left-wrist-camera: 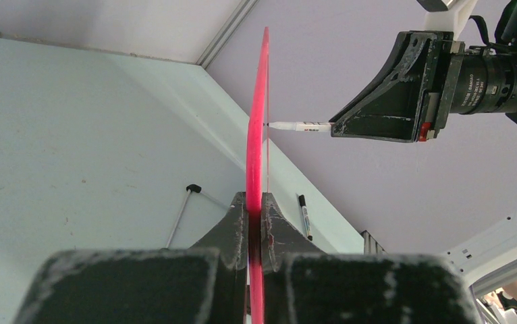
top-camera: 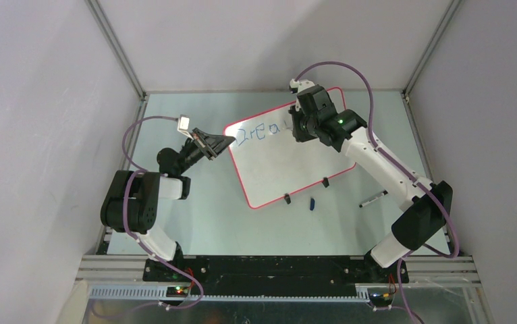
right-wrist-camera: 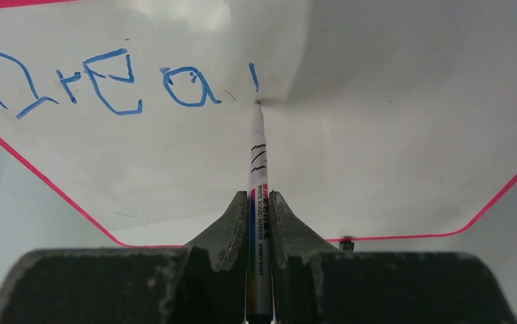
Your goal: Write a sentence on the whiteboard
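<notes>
Right jaws clamp the slim white marker (right-wrist-camera: 258, 162), tip ahead on the glossy pink-rimmed whiteboard (right-wrist-camera: 377, 135); left jaws pinch its rim. Blue sentence (right-wrist-camera: 107, 84): just "Drea", seemingly most unwritten.

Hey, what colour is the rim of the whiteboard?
Bright red-pink. The rim shows best in the left wrist view, seen edge-on.
</notes>
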### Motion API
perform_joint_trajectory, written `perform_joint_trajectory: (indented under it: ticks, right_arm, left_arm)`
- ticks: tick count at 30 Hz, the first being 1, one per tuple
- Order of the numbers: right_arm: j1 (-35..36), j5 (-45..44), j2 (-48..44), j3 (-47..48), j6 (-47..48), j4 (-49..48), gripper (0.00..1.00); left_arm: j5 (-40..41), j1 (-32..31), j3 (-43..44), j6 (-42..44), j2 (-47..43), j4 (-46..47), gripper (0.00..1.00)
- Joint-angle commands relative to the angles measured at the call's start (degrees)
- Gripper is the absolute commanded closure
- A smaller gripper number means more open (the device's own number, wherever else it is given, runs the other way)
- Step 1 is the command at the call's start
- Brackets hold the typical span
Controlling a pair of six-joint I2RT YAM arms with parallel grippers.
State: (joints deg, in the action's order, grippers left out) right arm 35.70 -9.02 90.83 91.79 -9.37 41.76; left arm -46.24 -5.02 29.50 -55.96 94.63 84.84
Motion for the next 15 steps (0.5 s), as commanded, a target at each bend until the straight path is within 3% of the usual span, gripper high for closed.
perform_joint_trajectory:
  ticks: [1, 15]
  right_arm:
    - [-0.24, -0.84, 0.65, 3.74, -0.1, -0.44, 1.0]
    - [-0.4, -1.34, 2.01, 5.92, 0.15, -0.07, 1.0]
  left_arm:
    - [-2.75, -1.07, 1.35, 2.35, -0.23, 2.99, 1.0]
    - [-2.74, -1.07, 1.36, 2.35, -0.23, 2.97, 1.0]
